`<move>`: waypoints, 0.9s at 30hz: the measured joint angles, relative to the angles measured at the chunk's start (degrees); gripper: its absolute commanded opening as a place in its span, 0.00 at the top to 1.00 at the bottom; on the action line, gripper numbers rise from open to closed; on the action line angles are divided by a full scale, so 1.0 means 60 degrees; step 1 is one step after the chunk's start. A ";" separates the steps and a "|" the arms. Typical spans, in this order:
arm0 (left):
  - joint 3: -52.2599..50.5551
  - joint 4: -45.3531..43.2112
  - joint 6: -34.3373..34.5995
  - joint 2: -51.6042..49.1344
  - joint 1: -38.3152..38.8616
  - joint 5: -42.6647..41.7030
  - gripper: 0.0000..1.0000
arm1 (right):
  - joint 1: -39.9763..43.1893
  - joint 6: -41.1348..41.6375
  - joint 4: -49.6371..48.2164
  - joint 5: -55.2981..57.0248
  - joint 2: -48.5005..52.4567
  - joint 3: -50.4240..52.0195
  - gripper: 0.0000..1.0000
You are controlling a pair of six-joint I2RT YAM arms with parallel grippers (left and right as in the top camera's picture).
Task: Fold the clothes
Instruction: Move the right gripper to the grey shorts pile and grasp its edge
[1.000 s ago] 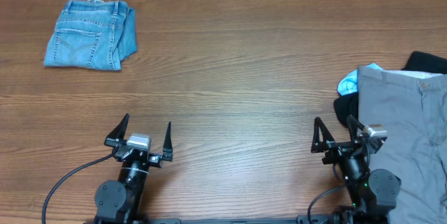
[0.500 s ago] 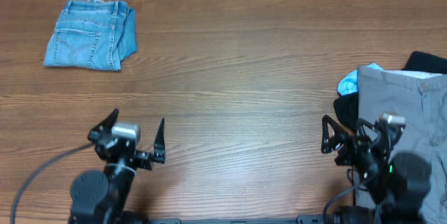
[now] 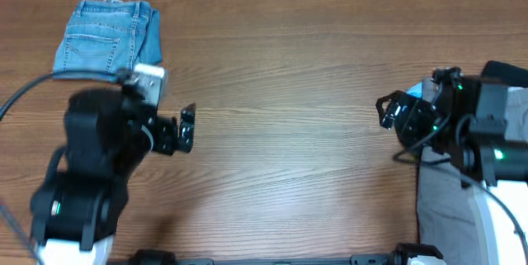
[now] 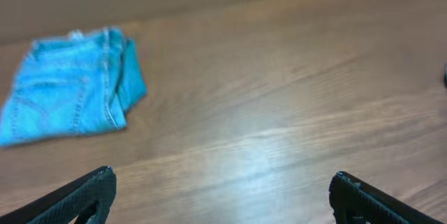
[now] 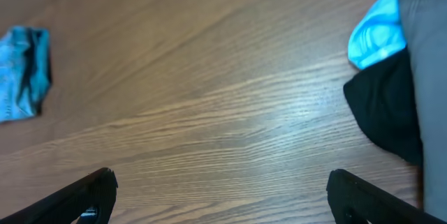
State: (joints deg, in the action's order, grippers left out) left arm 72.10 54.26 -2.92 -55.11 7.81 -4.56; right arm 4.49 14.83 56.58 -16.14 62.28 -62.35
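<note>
Plainly, the clothes lie in one heap at the right edge of the table (image 3: 289,67), three pieces by count: one grey-green garment (image 3: 437,207), one black garment (image 5: 384,105) and one light blue garment (image 5: 377,32). The grey-green piece is on top; its visible length runs along the table's right edge from far side to near side. The right arm covers its far end, so which way the waistband points is hard to say. The black piece pokes out from under it on the left and at the far right corner; the light blue one shows as a small bunch just beyond the black.

One folded denim pair (image 4: 70,88) lies well apart, at the far left corner. Its pocket stitching shows, but any label is too blurred to read.

There are two arms. The left gripper (image 4: 222,177) has its jaws spread wide over bare wood near the denim, gripping nothing. The right gripper (image 5: 222,175) is spread just as wide, and empty too, over bare wood just beside the heap's left edge.
</note>
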 measured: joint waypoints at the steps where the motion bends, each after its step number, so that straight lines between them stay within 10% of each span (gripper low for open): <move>1: 0.0084 0.0095 0.0000 -0.0270 0.0000 -0.0011 0.00 | 0.0000 0.0018 -0.0026 -0.0007 0.0229 0.0000 0.00; 9: 0.0117 0.0710 0.0000 -0.1701 0.0000 -0.0510 0.00 | 0.0069 0.0772 -0.0488 0.0929 0.2765 -0.0678 0.00; 18: 0.0120 0.0838 0.0000 -0.1883 0.0000 -0.0867 0.00 | 0.0076 0.1574 -0.2386 0.3410 0.5490 -0.2211 0.27; 27: 0.0120 0.1075 0.0000 -0.1902 0.0000 -0.0892 0.00 | 0.0408 0.1679 -0.3147 0.5308 0.7027 -0.2251 0.25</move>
State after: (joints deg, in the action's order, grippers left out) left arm 72.82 60.71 -2.92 -66.52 7.81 -9.91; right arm 6.94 24.91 37.69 15.70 104.44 -75.85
